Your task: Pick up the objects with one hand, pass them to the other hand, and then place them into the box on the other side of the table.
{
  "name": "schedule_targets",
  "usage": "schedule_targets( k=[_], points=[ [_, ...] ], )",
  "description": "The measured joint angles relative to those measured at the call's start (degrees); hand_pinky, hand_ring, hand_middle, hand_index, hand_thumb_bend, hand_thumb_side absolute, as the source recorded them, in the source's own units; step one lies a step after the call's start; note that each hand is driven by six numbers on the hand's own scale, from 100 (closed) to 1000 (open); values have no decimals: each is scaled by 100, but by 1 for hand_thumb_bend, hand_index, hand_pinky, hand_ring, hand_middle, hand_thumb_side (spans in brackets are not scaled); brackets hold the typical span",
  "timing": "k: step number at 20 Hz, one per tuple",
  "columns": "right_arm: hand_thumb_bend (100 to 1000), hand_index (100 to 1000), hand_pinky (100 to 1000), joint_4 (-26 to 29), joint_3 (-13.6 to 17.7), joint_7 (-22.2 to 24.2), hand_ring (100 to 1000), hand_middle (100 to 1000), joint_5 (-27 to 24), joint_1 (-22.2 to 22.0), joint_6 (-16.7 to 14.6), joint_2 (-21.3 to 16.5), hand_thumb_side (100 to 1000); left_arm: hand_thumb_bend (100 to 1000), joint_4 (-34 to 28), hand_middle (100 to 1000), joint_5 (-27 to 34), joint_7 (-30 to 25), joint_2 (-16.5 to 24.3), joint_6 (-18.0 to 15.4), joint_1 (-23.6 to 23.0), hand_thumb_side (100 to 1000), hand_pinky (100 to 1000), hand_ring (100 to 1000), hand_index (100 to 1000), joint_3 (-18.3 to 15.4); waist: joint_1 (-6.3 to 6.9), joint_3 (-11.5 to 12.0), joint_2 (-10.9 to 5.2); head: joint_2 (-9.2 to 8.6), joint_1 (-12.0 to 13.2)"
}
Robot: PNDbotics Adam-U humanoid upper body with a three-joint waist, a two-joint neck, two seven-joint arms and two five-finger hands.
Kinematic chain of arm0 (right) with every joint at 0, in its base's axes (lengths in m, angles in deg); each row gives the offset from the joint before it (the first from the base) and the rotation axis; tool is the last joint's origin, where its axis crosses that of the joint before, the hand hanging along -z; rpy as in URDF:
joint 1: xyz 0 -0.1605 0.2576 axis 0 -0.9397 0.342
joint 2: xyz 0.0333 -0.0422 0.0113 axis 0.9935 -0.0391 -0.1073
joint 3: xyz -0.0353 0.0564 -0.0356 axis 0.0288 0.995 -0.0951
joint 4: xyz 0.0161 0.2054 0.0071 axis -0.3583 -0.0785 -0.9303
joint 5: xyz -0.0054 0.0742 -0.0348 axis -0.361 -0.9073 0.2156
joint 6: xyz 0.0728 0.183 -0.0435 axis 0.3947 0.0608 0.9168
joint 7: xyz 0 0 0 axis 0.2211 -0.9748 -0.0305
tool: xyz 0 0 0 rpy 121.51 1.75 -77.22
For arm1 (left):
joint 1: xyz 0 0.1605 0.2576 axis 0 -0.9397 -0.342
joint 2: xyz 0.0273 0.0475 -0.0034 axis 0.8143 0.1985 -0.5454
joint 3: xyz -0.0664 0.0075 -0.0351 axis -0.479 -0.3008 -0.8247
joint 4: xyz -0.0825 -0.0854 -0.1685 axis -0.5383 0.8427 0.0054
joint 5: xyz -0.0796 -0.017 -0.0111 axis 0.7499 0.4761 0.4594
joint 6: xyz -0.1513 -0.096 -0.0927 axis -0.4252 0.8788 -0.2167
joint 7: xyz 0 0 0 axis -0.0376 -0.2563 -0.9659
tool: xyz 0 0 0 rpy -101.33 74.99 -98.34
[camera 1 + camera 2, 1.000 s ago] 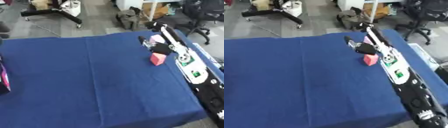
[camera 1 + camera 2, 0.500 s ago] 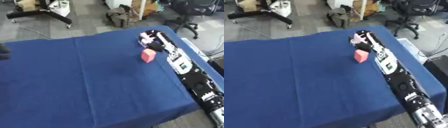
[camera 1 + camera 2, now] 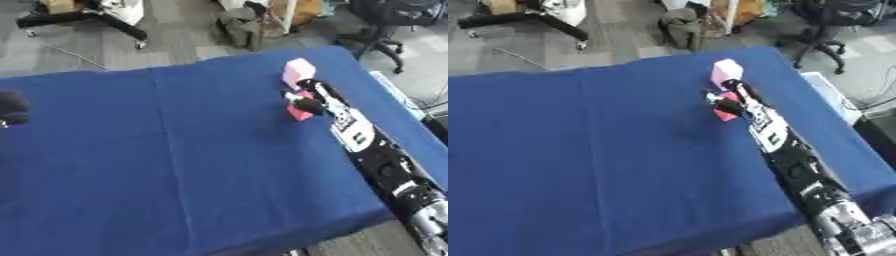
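Blocks are what we deal with: a red block (image 3: 300, 112) sits on the blue cloth (image 3: 175, 150) toward the far right, and a pale pink block (image 3: 298, 71) stands just beyond it, near the far edge.

Nearest us, our right arm (image 3: 385, 165) runs in from the near right corner and stretches away along the right side of the table. At its end our right hand (image 3: 306, 102) is over the red block, fingers curled around it from above, so we judge it a pinch on that block. Whether the block is lifted or rests on the cloth we cannot tell.

A second ago both blocks already showed at the hand; the whole picture has since tilted, so the camera has moved.

At the left edge a dark rounded shape (image 3: 12, 106) shows, the fingers of our left hand. No box shows, so the handover and the placing are yet to come.
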Motion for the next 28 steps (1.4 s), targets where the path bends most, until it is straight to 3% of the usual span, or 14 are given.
schedule_targets(
  k=[11,23,28],
  points=[
    [378,866,913,-197,82,-649,949,860,340,-2,47,-111,647,779,3,624,-40,-48,-6,-2,-4,685,754,739,732,25,-32,55,34,0,135],
    [275,871,863,-458,90,-621,887,842,927,-4,229,-223,461,767,3,626,-81,-52,-48,-5,-5,692,754,739,734,26,-37,64,66,0,141],
    [160,835,796,-500,96,-566,804,780,1091,0,237,-258,338,765,3,626,-87,-55,-48,-6,-3,692,754,739,735,27,-40,69,76,0,124]
  ],
)
